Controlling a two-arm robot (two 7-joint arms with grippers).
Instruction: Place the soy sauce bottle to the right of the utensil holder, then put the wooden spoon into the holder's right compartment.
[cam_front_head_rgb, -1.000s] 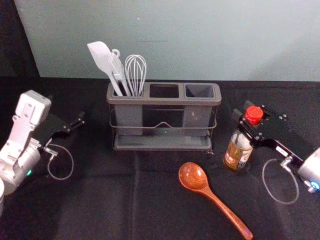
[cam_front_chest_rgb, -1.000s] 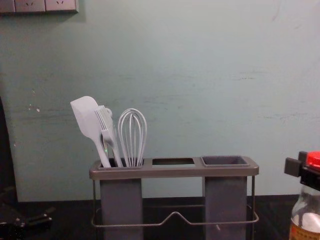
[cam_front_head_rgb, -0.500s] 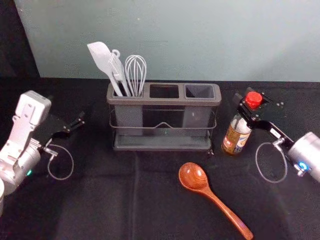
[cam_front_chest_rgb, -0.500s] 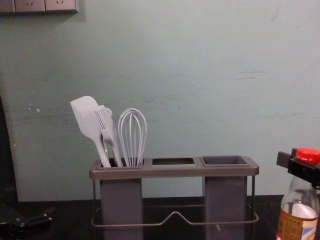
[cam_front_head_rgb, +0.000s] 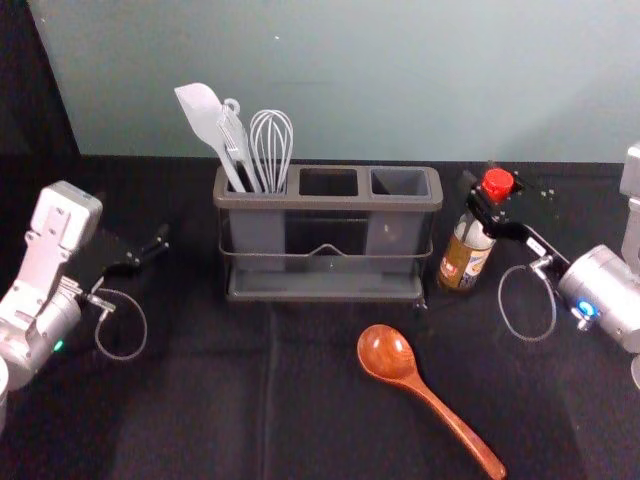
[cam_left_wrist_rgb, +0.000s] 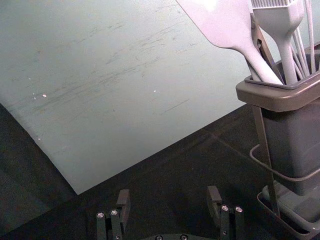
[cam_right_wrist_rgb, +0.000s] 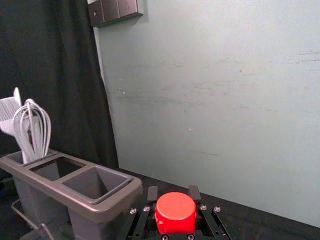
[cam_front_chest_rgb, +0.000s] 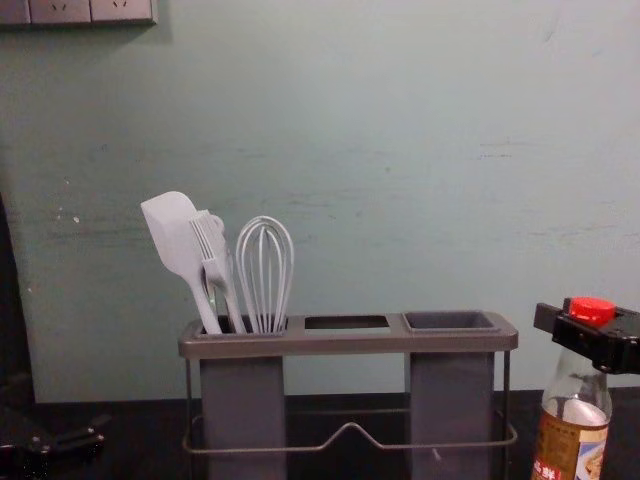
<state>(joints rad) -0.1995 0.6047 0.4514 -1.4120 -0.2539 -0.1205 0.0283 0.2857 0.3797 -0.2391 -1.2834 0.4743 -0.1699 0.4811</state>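
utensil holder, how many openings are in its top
3 in the utensil holder: the left opening, with the spatula and whisk standing in it; the middle opening; and the right opening, nearest the soy sauce bottle.

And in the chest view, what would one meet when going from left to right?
Left pincer, low → pale spatula → whisk → middle opening → right compartment of the utensil holder → soy sauce bottle, held below its cap by the right pincer.

Bottle (cam_front_head_rgb: 463, 265): one. Spoon (cam_front_head_rgb: 388, 353): one. Holder (cam_front_head_rgb: 330, 203): one; compartments (cam_front_head_rgb: 398, 183): three. Spatula (cam_front_head_rgb: 202, 112): one. Whisk (cam_front_head_rgb: 271, 148): one. Brush (cam_left_wrist_rgb: 279, 19): one.
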